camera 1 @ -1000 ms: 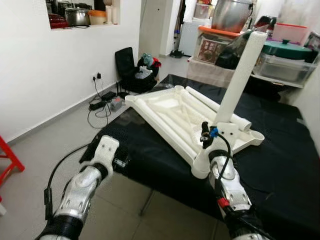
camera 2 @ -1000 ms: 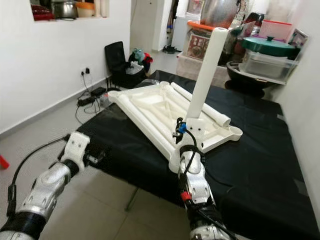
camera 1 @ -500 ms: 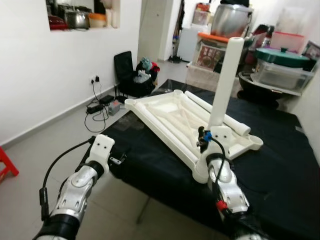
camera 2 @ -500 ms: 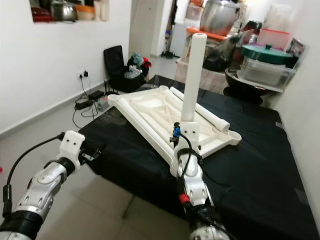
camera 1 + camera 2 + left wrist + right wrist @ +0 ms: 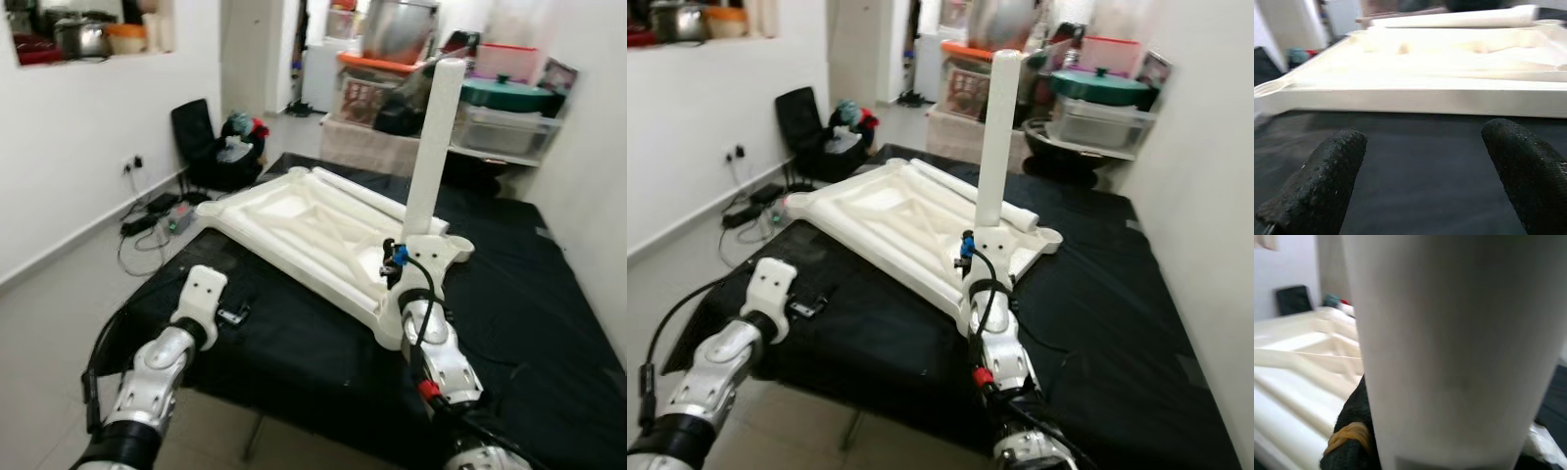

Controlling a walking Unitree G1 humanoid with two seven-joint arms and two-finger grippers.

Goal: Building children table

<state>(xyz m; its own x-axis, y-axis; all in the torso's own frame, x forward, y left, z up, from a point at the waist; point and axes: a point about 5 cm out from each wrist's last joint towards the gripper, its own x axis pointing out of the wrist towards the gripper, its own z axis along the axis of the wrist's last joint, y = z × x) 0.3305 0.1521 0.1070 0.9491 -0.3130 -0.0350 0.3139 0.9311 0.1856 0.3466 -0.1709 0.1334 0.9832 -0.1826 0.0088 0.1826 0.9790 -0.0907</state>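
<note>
A white plastic tabletop (image 5: 294,220) lies upside down on a black-covered surface (image 5: 294,343). At its near right corner a white tube leg (image 5: 431,147) stands upright in the corner socket. My right gripper (image 5: 408,253) is shut on the leg's base; the leg (image 5: 1449,347) looms close in the right wrist view, with one black finger (image 5: 1352,435) beside it. My left gripper (image 5: 1425,156) is open above the black cover, just short of the tabletop's long edge (image 5: 1415,98). Another white tube (image 5: 367,196) lies along the tabletop's far side.
A black suitcase with clothes (image 5: 211,147) and cables (image 5: 147,211) sit on the floor at the left. Storage boxes and pots (image 5: 509,108) crowd the shelves behind the black surface. A white wall (image 5: 598,196) runs along the right.
The leg went from leaning right to standing upright. The camera has shifted, and my left gripper now hangs over the black cover instead of beside its edge.
</note>
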